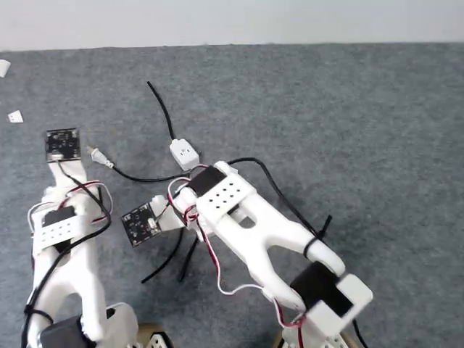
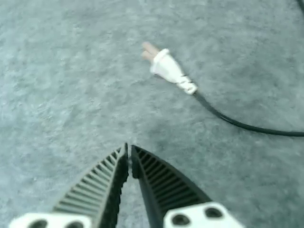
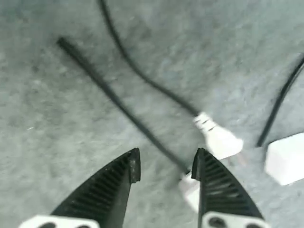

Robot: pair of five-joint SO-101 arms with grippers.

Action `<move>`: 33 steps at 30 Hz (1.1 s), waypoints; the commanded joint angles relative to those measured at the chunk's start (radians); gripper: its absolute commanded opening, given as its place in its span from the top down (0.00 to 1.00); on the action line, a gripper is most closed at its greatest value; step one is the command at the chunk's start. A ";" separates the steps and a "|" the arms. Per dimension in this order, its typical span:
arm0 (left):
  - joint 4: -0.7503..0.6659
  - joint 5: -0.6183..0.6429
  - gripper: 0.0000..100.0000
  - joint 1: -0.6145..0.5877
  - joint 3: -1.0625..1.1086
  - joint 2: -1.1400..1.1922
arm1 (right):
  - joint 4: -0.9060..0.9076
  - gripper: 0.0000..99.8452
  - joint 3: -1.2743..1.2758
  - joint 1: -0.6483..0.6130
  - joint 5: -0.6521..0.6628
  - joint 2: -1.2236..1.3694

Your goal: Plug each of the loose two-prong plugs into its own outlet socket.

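1. A white two-prong plug [image 2: 167, 68] on a thin black cord [image 2: 237, 124] lies flat on the grey carpet [image 2: 57, 71].
2. Near it hovers the left gripper [image 2: 129, 159], its black ribbed claw pressed together and empty.
3. A second white plug [image 3: 219, 140] lies just beside the white block-shaped outlet socket [image 3: 286, 164].
4. The right gripper [image 3: 166, 164] hangs near that plug, its claw spread and holding nothing.

right pincer [image 3: 166, 166] spread wide, clear gap between its two black ribbed fingers [image 3: 111, 185], hanging over the grey carpeted tabletop [image 3: 47, 118]. white two-prong plug [image 3: 221, 141] lies just beyond one fingertip. curved black cable [image 3: 142, 78] runs off from its ribbed end. prongs blurred, pointing toward white outlet block [image 3: 287, 164] just beside it. second white piece [image 3: 189, 187] half hidden behind that same finger, and a straight black cord [image 3: 109, 92] runs up to it. another black cable [image 3: 280, 102] near the block.
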 commanded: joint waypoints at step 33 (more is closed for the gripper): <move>-0.025 0.048 0.99 -0.032 -0.074 -0.020 | 0.070 0.99 -0.767 0.036 -0.450 0.549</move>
